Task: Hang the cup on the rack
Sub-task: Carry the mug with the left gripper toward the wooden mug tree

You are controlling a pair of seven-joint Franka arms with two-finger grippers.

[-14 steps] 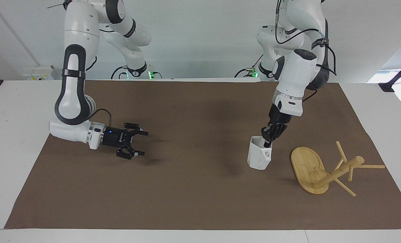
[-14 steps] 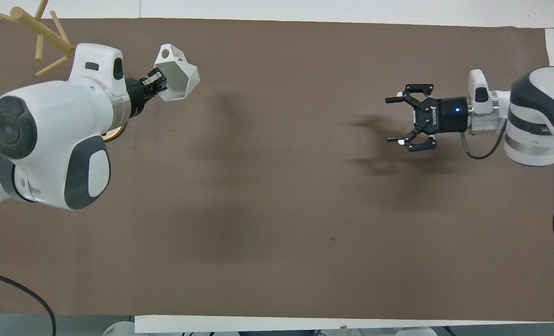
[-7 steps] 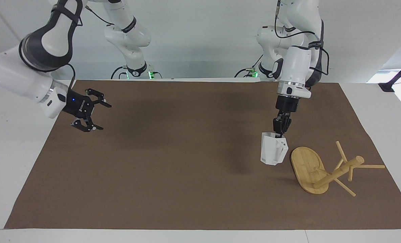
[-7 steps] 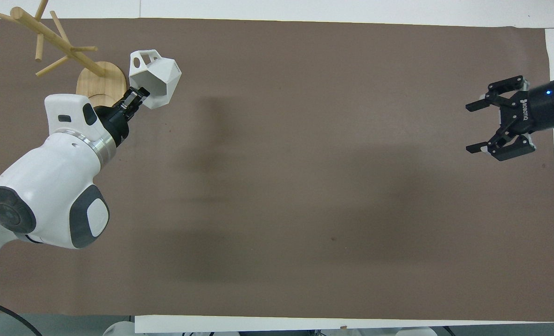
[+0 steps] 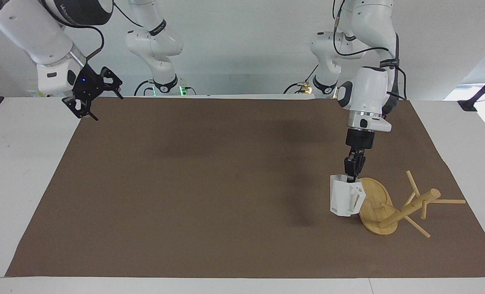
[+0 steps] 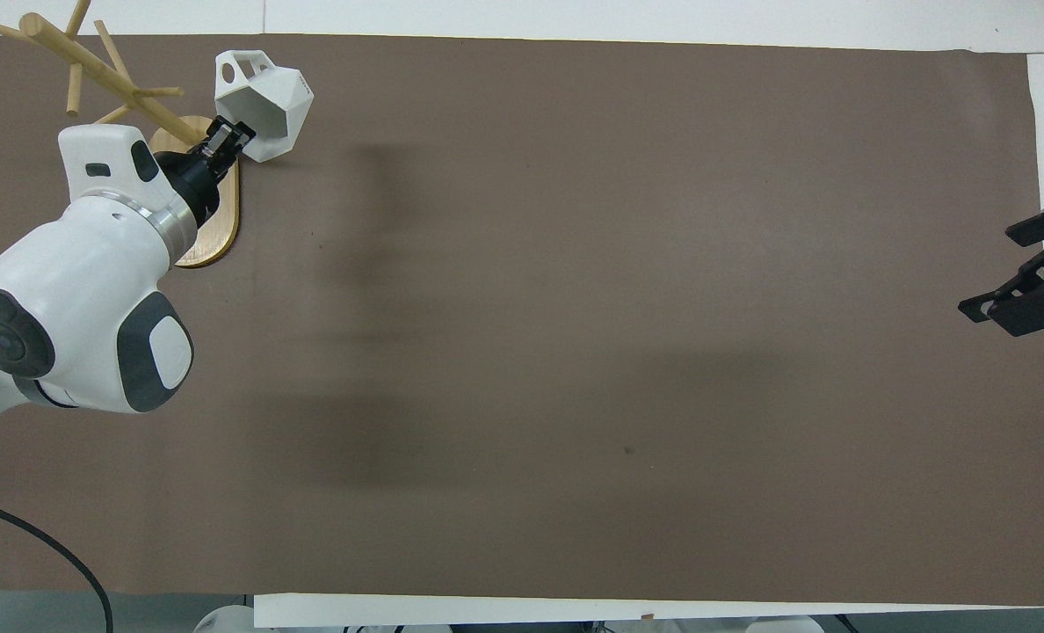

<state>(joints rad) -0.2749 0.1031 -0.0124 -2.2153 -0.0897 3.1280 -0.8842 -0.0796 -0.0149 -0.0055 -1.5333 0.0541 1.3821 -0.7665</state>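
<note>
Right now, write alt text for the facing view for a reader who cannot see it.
The left gripper holds the white cup by its rim, raised beside the oval base of the bamboo rack, which stands upright on the brown mat. The right gripper hangs open over the mat's corner at its own end of the table.
</note>
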